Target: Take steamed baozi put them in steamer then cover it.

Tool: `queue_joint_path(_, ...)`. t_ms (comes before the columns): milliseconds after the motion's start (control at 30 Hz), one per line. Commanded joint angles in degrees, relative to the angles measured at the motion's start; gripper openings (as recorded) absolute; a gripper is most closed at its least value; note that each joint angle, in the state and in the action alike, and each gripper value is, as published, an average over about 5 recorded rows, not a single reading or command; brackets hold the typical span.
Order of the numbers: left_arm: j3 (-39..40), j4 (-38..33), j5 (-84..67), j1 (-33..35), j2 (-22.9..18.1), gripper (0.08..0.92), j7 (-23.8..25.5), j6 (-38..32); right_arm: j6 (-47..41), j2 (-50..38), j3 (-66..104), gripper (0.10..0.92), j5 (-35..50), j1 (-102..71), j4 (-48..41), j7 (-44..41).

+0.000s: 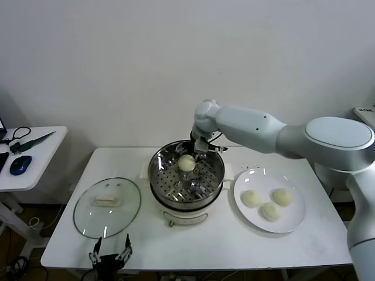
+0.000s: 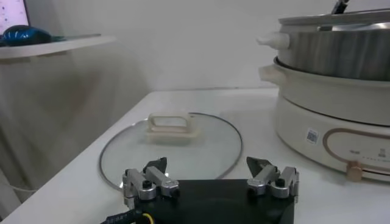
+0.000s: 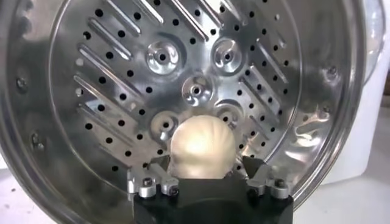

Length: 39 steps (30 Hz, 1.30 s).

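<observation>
White table [image 1: 193, 246]: right gripper [image 3: 207, 171] open over baozi [image 3: 201, 148] in steamer [image 1: 161, 178].

Even, bright indoor light falls on my white table [image 1: 193, 249]. Glare flares off the shiny perforated stainless-steel steamer basket [image 3: 122, 73], and shadows beneath things stay soft.
</observation>
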Motion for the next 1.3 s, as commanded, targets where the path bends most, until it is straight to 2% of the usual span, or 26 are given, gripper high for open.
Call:
queue_joint_path(33, 0.5, -0.2, 0.6, 0.2, -0.4, 0.823, 0.0, -0.1, -2.2, -5.8, -9.7, 0.822, 27.6, 14.8, 5.7, -7.7)
queue_joint_path(133, 0.6, -0.4, 0.9, 0.3, -0.5, 0.823, 0.0, -0.1, -12.6, -11.6, -17.3, 0.823, 42.8, 21.5, 9.3, -13.0)
queue_joint_path(200, 0.6, -0.6, 0.9, 0.4, -0.4, 0.823, 0.0, -0.1, -22.3, -16.6, -20.9, 0.823, 48.3, 25.0, 12.5, -15.6)
queue_joint_path(367, 0.5, -0.6, 0.9, 0.5, -0.1, 0.823, 0.1, -0.2, -42.5, -30.2, -26.9, 0.823, 48.4, 27.5, 21.7, -14.0)
queue_joint_path(500, 0.6, -0.8, 0.8, 0.3, -0.2, 0.823, 0.2, -0.2, -50.5, -38.4, -28.2, 0.823, 47.4, 23.5, 28.0, -10.4)
queue_joint_path(733, 0.5, -0.7, 0.8, 0.3, -0.3, 0.823, 0.2, -0.2, -56.6, -42.3, -21.2, 0.823, 44.9, 10.4, 31.0, -4.4)
queue_joint_path(967, 0.4, -0.6, 0.9, 0.7, -0.4, 0.823, 0.0, -0.5, -57.5, -38.8, -9.1, 0.823, 40.9, -4.1, 24.7, -2.7)
queue_joint_path(1300, 0.2, 0.3, 1.3, 1.1, -0.8, 0.823, -0.4, -1.2, -57.7, -32.2, -2.0, 0.823, 35.4, -13.2, 16.8, -2.0)
